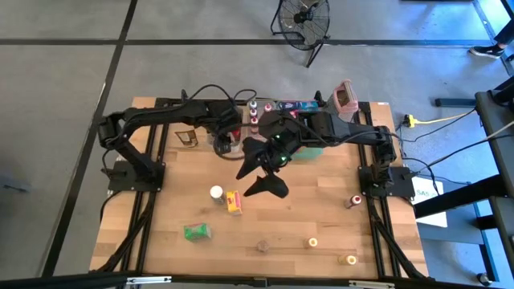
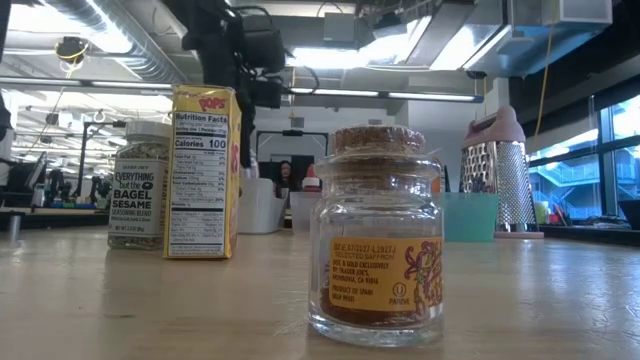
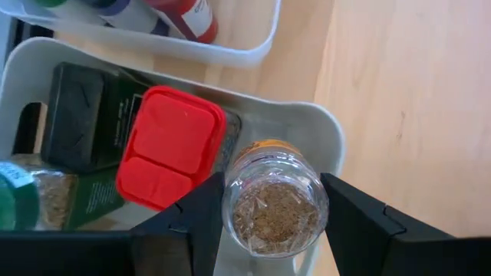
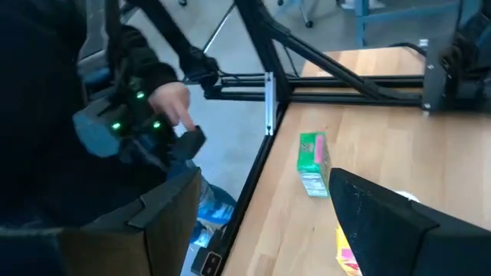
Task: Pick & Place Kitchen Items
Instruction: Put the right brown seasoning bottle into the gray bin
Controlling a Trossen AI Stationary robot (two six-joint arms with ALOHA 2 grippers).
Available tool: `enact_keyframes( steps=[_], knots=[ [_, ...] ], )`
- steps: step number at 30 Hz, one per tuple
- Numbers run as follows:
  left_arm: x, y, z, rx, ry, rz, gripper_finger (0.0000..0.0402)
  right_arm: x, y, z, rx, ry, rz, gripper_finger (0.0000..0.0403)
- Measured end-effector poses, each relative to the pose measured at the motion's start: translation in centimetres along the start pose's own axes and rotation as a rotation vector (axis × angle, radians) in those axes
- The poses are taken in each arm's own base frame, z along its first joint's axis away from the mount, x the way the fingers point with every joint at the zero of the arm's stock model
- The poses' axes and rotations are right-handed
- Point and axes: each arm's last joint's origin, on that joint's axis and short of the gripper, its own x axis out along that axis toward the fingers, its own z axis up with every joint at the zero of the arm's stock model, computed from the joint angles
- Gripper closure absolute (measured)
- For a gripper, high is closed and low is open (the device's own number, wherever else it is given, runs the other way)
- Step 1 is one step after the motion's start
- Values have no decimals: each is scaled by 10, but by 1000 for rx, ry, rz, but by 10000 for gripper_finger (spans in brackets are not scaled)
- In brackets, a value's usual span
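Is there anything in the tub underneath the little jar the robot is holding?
Yes. The left gripper holds a clear spice jar over the white tub. Inside, right beside the jar, sits a red-lidded container on dark packets. The corner directly below the jar looks free.

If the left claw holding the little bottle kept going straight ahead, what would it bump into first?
Probably the white tub right beneath it. The left gripper grips a spice bottle pointing into that tub, beside a red-lidded container. Depth is hard to judge.

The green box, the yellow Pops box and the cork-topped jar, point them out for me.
green box (image 1: 197, 232), high view, middle of its top face
yellow Pops box (image 2: 203, 170), low view, nutrition label panel
cork-topped jar (image 2: 377, 265), low view, orange label on its glass
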Motion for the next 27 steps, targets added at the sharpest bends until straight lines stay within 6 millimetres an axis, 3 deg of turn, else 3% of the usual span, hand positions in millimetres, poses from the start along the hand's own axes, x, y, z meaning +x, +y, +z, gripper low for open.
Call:
enact_keyframes(
  steps=[17,27],
  knots=[
    [50,10,4,-17,64,-58,217,-5,15,-6,-37,41,-39,114],
    [53,9,6,26,49,-87,194,-5,16,-7,-37,52,-39,114]
  ],
)
